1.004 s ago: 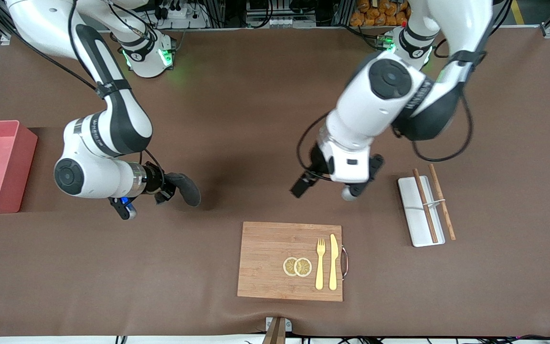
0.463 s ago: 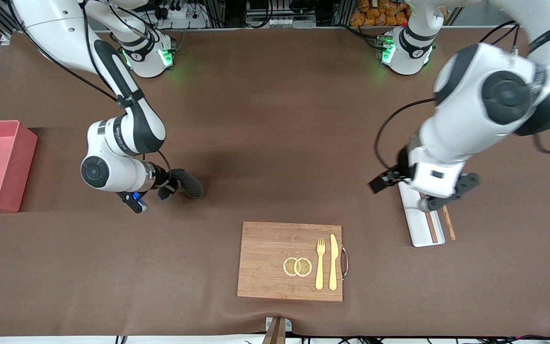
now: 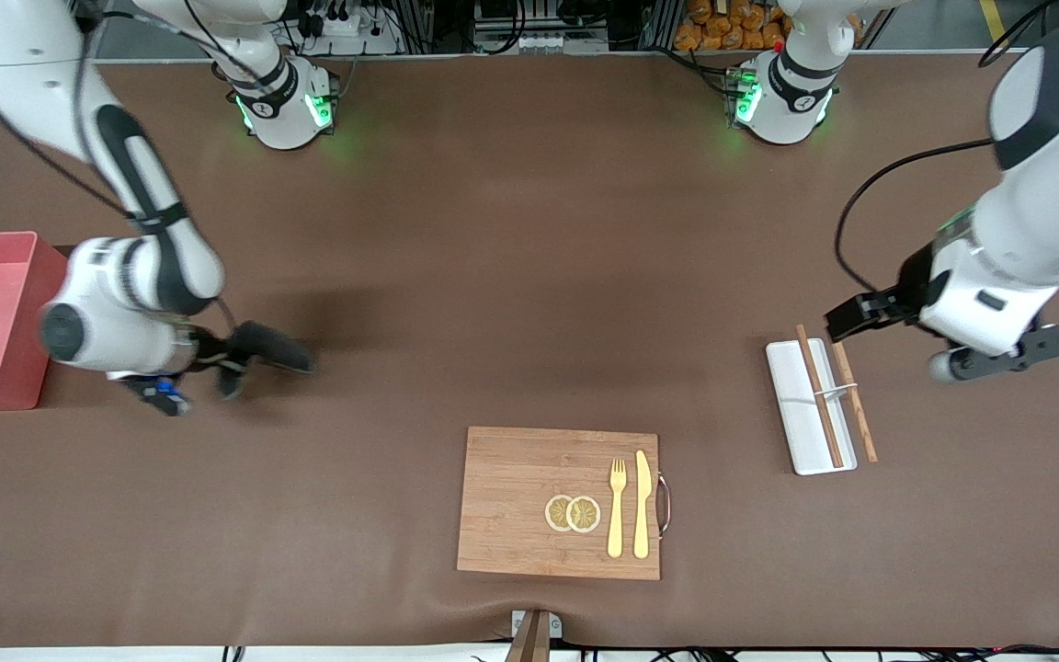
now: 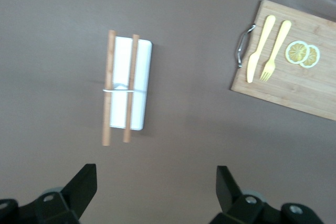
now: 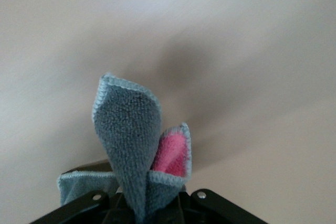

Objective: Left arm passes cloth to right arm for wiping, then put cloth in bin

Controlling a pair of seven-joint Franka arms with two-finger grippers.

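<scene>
I am a pair of white arms working over a brown counter (image 3: 511, 276). My right pincer (image 3: 233, 360) is clamped on the cloth (image 3: 272, 346), which hangs in the air over bare counter a short way from the pink-red bin (image 3: 5, 317), toward the middle of the counter. The bin sits at the right arm's end of the counter, and the cloth is not yet over it.

In the right wrist view the cloth (image 5: 131, 145) is a soft grey microfibre with a pink inner face and pale stitched edges. It stands up from my grip in two floppy folds, so I judge it light, limp and easily creased, with nothing fragile about it. The nap looks grippy rather than slippery. I hold it by a bunched part near one end; a pinch across several layers like this seems the safest hold, since a single edge could slide out.

My left pincer (image 3: 998, 354) waits with its fingers wide apart and holding nothing, in the air well away from the bin, at the left arm's end of the counter. Under it lies a white tray (image 4: 128, 83) with two wooden chopsticks (image 4: 120, 87). Between tray and bin, a wooden board (image 3: 520, 501) carries a yellow fork (image 3: 617, 507), a yellow knife (image 3: 642, 504) and two lemon slices (image 3: 573, 513).
</scene>
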